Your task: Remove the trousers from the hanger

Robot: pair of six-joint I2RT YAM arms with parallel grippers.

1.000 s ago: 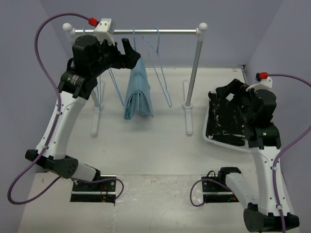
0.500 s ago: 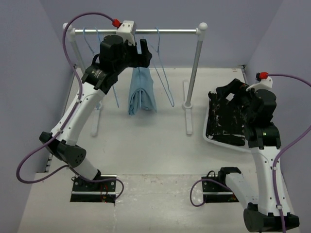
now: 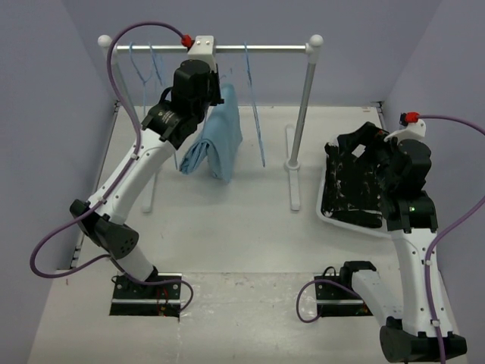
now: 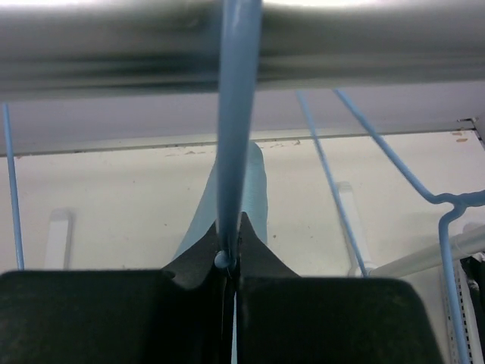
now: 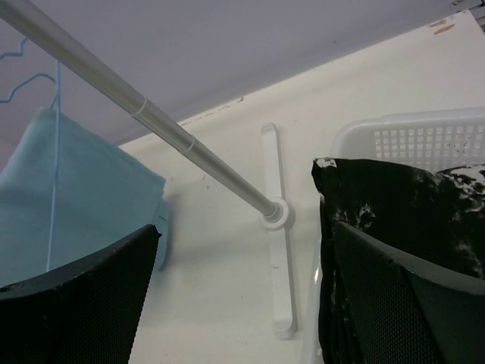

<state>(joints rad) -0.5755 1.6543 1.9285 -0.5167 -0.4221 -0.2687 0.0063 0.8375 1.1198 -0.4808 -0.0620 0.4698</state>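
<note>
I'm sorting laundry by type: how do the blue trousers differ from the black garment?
The trousers are plain light blue; the black garment has white specks. The trousers hang from a hanger on the rail; the black garment lies in a white basket. Both are soft cloth.

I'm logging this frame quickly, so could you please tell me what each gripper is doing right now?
Left gripper: shut on the wire of the hanger.
Right gripper: open, holding nothing.
</note>
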